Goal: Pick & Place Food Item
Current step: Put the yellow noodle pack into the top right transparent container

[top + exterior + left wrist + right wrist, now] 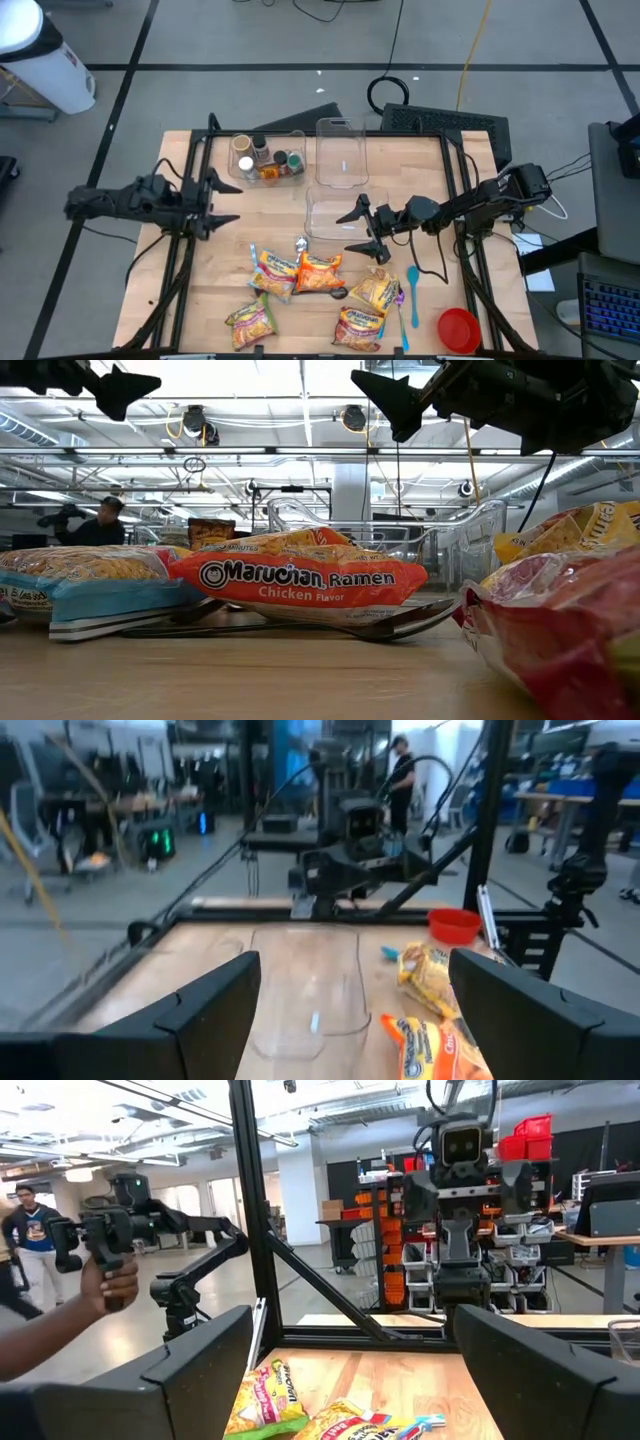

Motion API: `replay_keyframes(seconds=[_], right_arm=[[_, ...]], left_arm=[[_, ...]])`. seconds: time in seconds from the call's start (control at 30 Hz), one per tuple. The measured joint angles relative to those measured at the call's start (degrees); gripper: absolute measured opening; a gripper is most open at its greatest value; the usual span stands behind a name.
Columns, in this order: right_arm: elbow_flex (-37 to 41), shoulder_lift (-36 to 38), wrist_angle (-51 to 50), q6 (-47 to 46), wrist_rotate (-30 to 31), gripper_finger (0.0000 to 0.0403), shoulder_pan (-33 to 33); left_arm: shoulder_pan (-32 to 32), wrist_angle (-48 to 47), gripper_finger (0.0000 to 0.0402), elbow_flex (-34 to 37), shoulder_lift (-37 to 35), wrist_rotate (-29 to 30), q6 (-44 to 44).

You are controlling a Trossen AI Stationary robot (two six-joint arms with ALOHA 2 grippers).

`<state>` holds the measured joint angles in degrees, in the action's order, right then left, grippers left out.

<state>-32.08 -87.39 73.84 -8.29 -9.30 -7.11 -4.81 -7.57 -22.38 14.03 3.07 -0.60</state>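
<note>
The picking has not started. Both tools hang above the worktop [420, 300] with fingers wide, holding nothing: the left tool [222, 203] at middle left, the right tool [357, 232] near the middle. The ramen packs [300, 272] lie at lower middle. Next, one tool must go down over a pack.

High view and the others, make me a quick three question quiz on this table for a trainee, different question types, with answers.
1. True or false: the right gripper is holding a ramen packet.
2. Which corner of the table, in the high view, holds the red bowl? A) lower right B) upper left C) upper right
3. What does the clear container beside the left arm hold?

Key
1. False; it hovers open over the empty clear tub, and the left gripper is open too.
2. A
3. Small spice jars.
</note>
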Motion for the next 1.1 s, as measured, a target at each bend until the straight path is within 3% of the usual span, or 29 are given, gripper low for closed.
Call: replay_keyframes(seconds=[0.27, 0.57, 0.87, 1.1], right_arm=[[0.0, 0.0, 0.0, 0.0, 0.0, 0.0341, 0.0], [0.0, 0.0, 0.0, 0.0, 0.0, 0.0341, -0.1], [0.0, 0.0, -0.4, 0.0, 0.0, 0.0341, -0.1], [0.0, 0.0, -0.4, 0.0, 0.0, 0.0341, -0.1]], left_arm=[[-1.6, 4.0, 0.0329, 5.9, -4.1, 0.0, 1.6], [-3.4, -2.3, 0.0324, 6.2, -13.9, -0.3, 4.7], [-3.6, -1.3, 0.0324, 8.3, -13.4, 0.3, 3.9], [-3.6, 8.2, 0.0324, 14.7, -13.3, -0.5, 4.6]])
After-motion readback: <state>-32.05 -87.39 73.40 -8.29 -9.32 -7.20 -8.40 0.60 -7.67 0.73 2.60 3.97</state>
